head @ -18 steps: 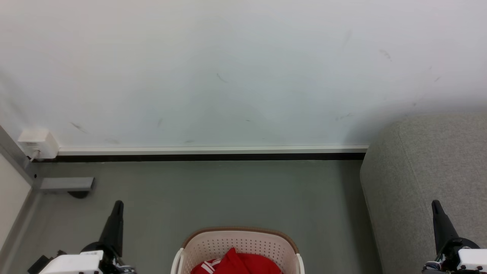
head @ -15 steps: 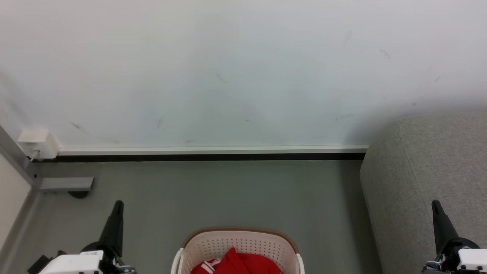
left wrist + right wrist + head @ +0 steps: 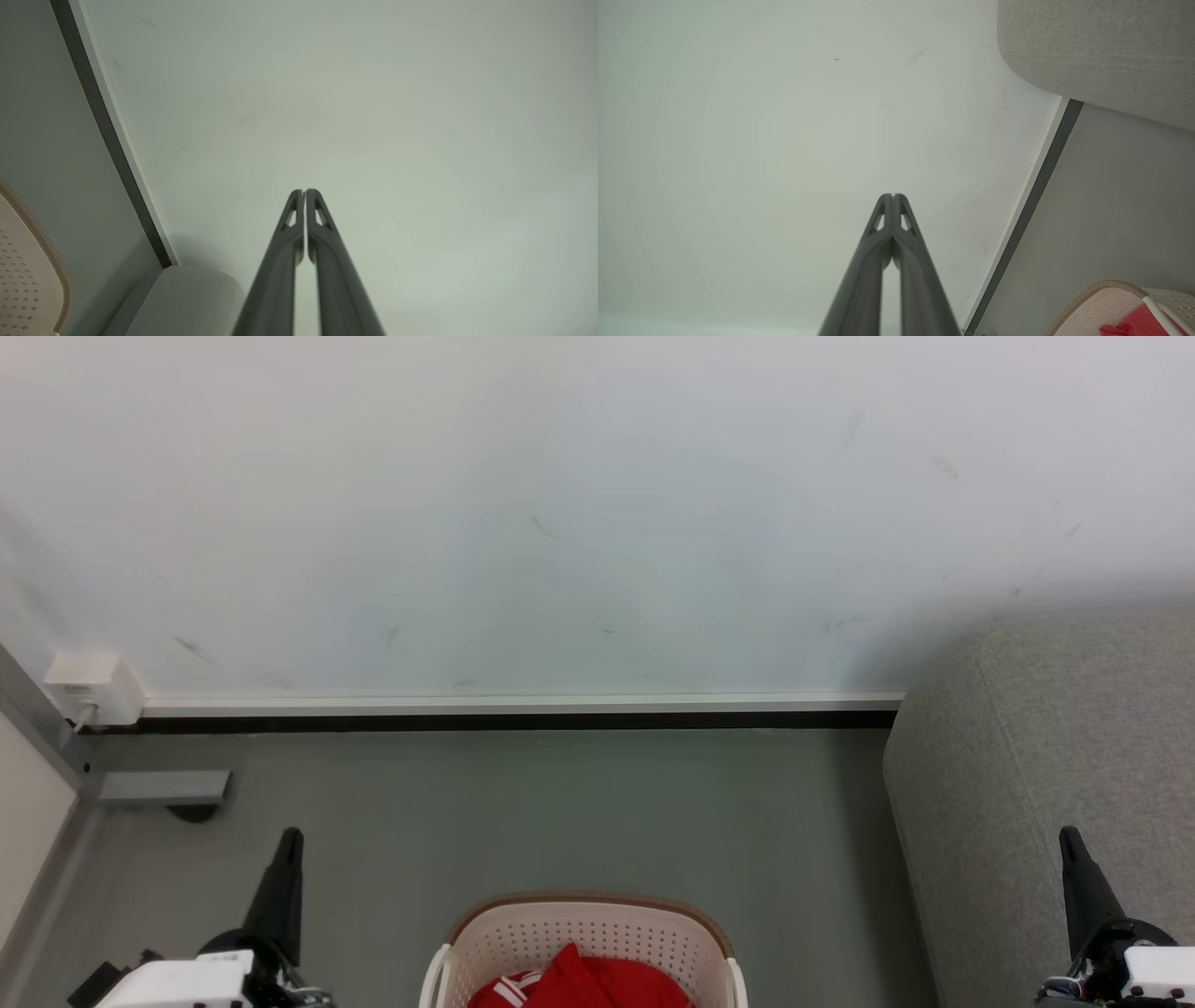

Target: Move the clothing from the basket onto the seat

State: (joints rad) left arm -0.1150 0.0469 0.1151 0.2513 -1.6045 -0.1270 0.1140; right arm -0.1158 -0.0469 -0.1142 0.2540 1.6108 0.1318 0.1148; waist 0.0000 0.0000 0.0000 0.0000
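Looks like the first grab hasn't started: the soft bright-red, white-striped clothing [image 3: 597, 985] sits in the oval cream-white perforated plastic basket [image 3: 579, 933], and the jaws on the left arm [image 3: 173, 982] and right arm [image 3: 1158, 973] are pressed together and empty, so next they'd need to open, reach down, then carry it to the light-grey fabric sofa seat [image 3: 1046, 756].

— What's at the back?
— A pale wall [image 3: 560, 504] with a few dark scuffs [image 3: 541, 527]. Along its foot runs a white skirting board [image 3: 523, 703] with a dark strip under it.
— And lower down?
— Grey floor [image 3: 560, 803]. Far left, a small white box [image 3: 93, 686] sits on the wall just above the skirting board. Near it is a flat grey bar [image 3: 163, 788], low by the floor.
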